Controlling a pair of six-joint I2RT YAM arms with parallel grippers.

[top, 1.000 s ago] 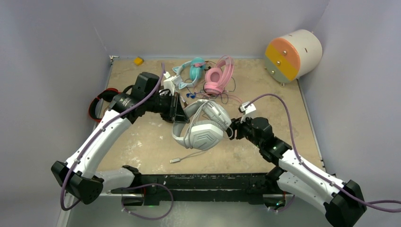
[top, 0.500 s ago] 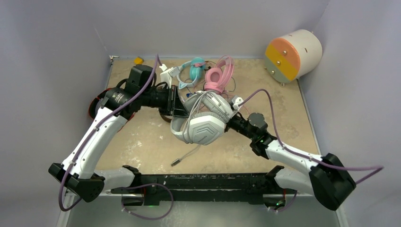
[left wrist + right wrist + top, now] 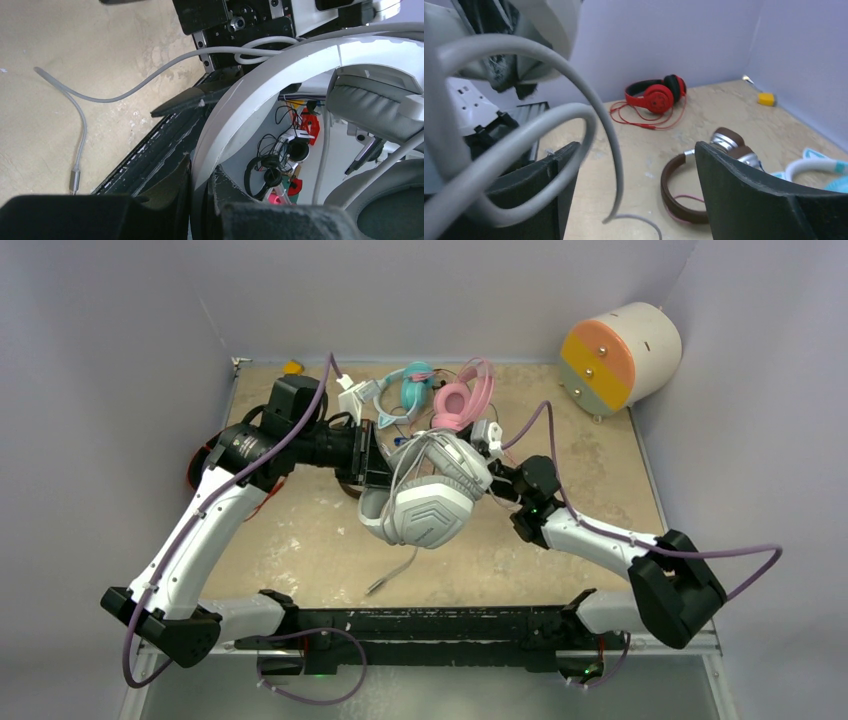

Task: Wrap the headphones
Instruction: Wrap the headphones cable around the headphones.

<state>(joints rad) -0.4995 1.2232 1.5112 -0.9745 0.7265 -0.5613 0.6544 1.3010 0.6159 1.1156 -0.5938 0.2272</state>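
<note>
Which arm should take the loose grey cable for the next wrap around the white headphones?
Right. The left fingers are shut on the headband of the white headphones, holding them. The right fingers stand open with the grey cable looping just before them, so they can likely take it.

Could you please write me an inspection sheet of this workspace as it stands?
Surface: tan table, scuffed.
Job's things: grey-white headphones held up; pink headphones and brown headphones lie on the table, cords loose.
Clutter: teal headphones, red headphones, yellow block.
Grippers: left gripper shut on the grey-white headphones; right gripper open beside their cable loops.
Cables: grey cable dangles, plug near the table.
Surroundings: plain walls; striped cylinder at the table's back right corner.
</note>
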